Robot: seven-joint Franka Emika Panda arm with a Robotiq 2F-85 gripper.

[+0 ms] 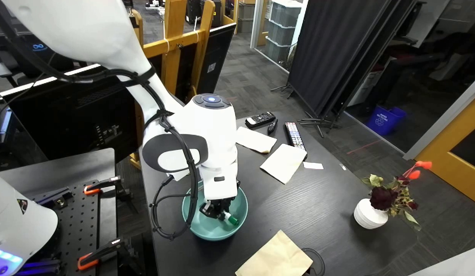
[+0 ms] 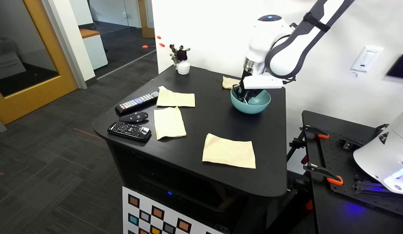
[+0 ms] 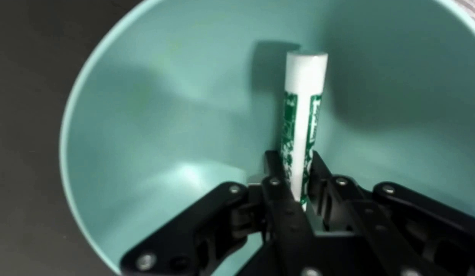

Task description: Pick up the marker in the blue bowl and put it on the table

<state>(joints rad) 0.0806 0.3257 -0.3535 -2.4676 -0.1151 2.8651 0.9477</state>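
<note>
The teal bowl (image 1: 210, 232) stands on the dark table (image 1: 314, 207); both also show in the other views, with the bowl (image 2: 250, 109) on the table (image 2: 204, 120) and the bowl (image 3: 145, 126) filling most of the wrist view. The white and green marker (image 3: 303, 111) lies between my two fingers, its white end pointing away from the gripper. Its green end (image 1: 233, 220) shows in an exterior view inside the bowl. My gripper (image 3: 294, 161) is shut on the marker, down inside the bowl (image 1: 218, 211), (image 2: 245, 96). I cannot tell whether the marker touches the bowl.
Several pale cloths (image 1: 277, 257), (image 2: 229, 151) lie on the table around the bowl. Remotes (image 1: 295, 136), (image 2: 129, 130) lie near one table edge. A white flower vase (image 1: 369, 214), (image 2: 183, 67) stands at a far corner. A wall (image 2: 204, 35) is close behind the bowl.
</note>
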